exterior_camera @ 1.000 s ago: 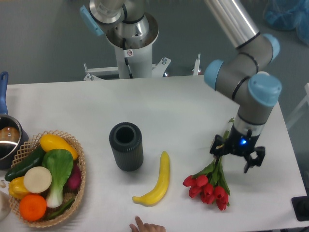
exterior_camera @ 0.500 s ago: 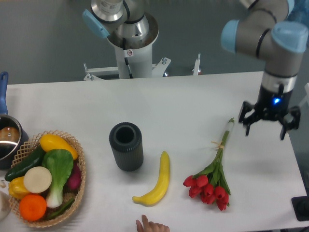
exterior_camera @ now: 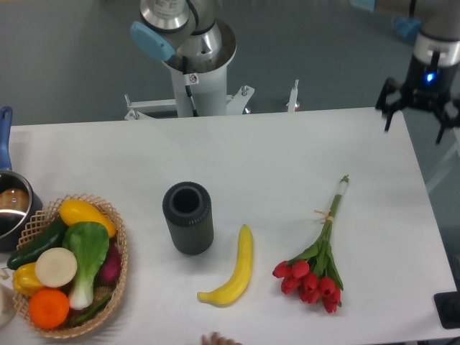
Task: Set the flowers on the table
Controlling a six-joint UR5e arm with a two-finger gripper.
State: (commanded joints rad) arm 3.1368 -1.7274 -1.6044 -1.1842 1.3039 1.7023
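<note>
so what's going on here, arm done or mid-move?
The flowers lie flat on the table, right of the banana, with nothing gripping them. The gripper is open and empty, up past the table's far right corner and well clear of the bunch, so the placement looks done. The dark cylinder and the vegetable basket sit off to the left.

— Where's the gripper [exterior_camera: 417,118]?
— Top right corner, raised, pointing down, a blue light glowing on its wrist.
— And the fingers [exterior_camera: 389,109]?
— Spread wide apart, nothing between them (the arm above runs out of view).
</note>
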